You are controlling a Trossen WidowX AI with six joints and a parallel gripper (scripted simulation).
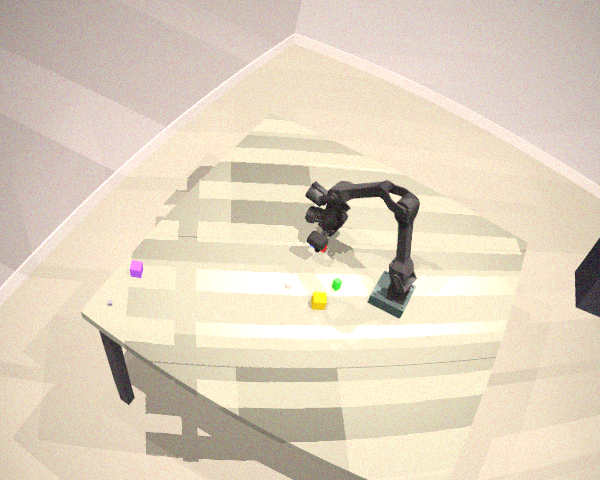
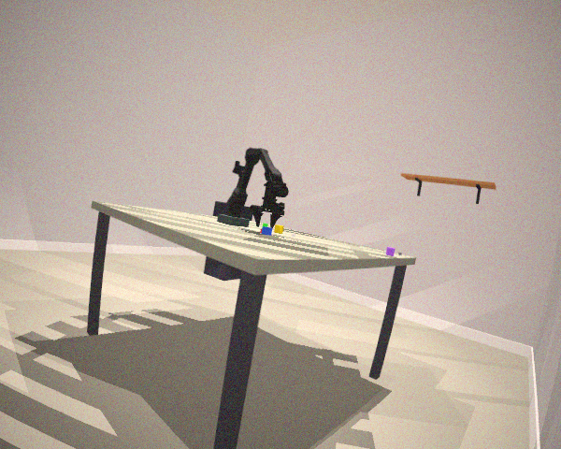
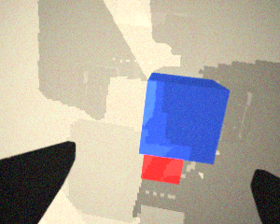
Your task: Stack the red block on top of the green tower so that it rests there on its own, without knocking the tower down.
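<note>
Hovering with my gripper (image 3: 161, 161) spread wide and empty over the red block (image 3: 162, 169); grasping, carrying to the green tower (image 1: 336, 283) all remain.

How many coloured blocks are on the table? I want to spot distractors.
5: red and blue touching under the open gripper, green and yellow near the base, purple far off.
</note>
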